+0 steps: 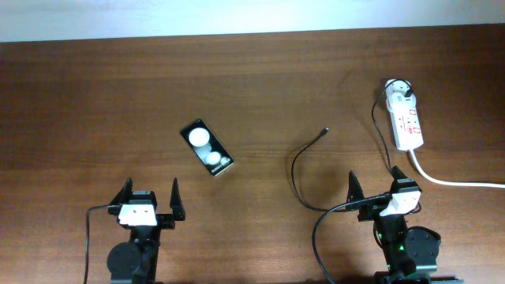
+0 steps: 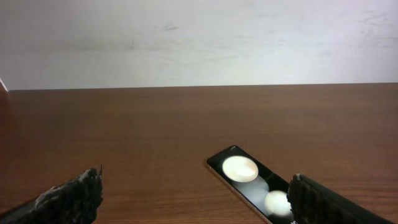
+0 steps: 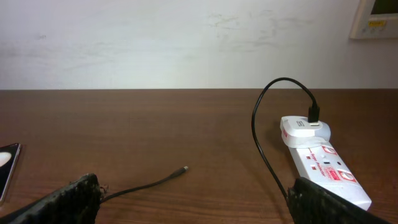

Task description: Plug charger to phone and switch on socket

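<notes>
Table (image 1: 95,87) of dark wood, phone (image 1: 207,147), white wall (image 2: 199,37)

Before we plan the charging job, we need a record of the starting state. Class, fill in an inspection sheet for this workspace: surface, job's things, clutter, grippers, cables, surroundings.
Surface: brown wooden table.
Job's things: phone lies flat; charger cable not plugged into it, free tip lying apart from it; power strip at the far right.
Clutter: nothing seen.
Grippers: left gripper open, empty, facing the phone; right gripper open, empty, near the charger cable.
Cables: charger cable runs into the white plug on the strip; thick white cord leaves rightward.
Surroundings: pale wall; small wall panel.
</notes>
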Controlling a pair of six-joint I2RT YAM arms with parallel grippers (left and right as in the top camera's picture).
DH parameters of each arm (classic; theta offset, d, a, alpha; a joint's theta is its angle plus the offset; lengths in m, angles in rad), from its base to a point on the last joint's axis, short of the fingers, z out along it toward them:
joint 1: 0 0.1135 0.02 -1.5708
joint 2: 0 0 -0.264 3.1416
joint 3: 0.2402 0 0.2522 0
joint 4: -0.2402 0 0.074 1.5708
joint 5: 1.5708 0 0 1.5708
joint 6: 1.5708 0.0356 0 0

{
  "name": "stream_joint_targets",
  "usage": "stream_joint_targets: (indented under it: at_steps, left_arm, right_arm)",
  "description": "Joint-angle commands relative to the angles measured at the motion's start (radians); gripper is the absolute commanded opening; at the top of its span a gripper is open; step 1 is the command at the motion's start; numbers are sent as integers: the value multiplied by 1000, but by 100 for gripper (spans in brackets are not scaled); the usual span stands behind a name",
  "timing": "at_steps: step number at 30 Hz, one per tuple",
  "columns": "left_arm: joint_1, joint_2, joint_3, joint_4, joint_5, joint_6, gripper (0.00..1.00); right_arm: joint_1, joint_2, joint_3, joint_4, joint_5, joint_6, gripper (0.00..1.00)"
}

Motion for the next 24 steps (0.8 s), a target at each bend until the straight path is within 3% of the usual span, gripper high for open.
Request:
stream_joint_targets:
  at_steps: [1, 16, 19, 24]
  left_arm:
    - [6, 1, -3, -2, -8, 17, 99]
    - [6, 2, -3, -5, 19, 22, 99]
    - [6, 2, -3, -5, 20, -35, 99]
    - [6, 60, -3, -4, 27, -34, 99]
  right_arm:
    - [5, -12, -10, 2, 8, 3, 99]
    - [5, -12, -10, 2, 8, 3, 99]
    - [5, -12, -10, 2, 8, 3, 99]
    - [5, -12, -10, 2, 8, 3, 99]
